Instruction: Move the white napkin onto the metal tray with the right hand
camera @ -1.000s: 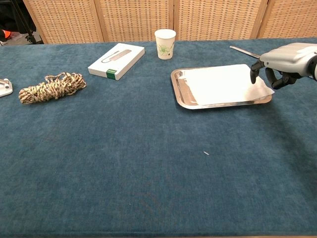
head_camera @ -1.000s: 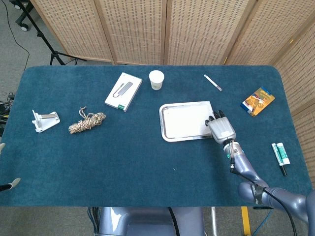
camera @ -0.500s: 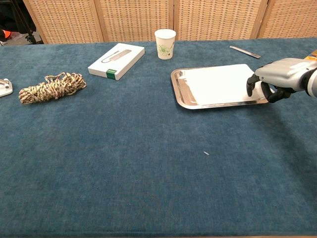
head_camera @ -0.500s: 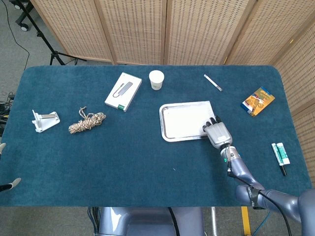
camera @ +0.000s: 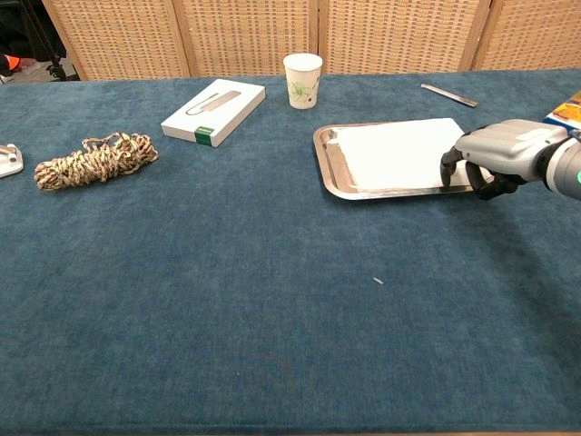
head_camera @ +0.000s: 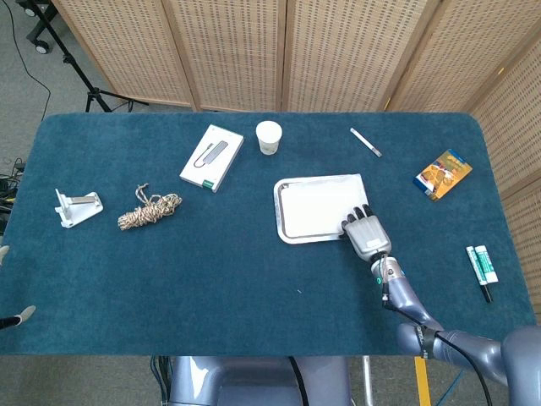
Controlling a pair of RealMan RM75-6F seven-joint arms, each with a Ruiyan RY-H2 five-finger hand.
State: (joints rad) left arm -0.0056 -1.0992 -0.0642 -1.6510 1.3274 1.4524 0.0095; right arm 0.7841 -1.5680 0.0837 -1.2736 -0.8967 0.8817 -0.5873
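Note:
The white napkin (head_camera: 319, 205) (camera: 395, 150) lies flat inside the metal tray (head_camera: 278, 211) (camera: 329, 168), right of the table's middle. My right hand (head_camera: 365, 233) (camera: 499, 150) sits at the tray's near right corner. Its fingers curl down over the rim, and its fingertips (camera: 448, 166) grip the napkin's near right corner. The hand hides that corner of the tray in the head view. Only the fingertips of my left hand show, at the left edge of the head view.
A paper cup (head_camera: 269, 136) and a flat white box (head_camera: 211, 157) stand behind and left of the tray. A rope coil (head_camera: 149, 211) and a white bracket (head_camera: 76, 207) lie far left. A thin strip (head_camera: 365, 141), a snack packet (head_camera: 442, 173) and markers (head_camera: 480, 266) lie to the right.
My right hand has slid left and toward me along the tray's right end. The napkin, which overhung the tray's right rim, has come left with it and now lies within the tray.

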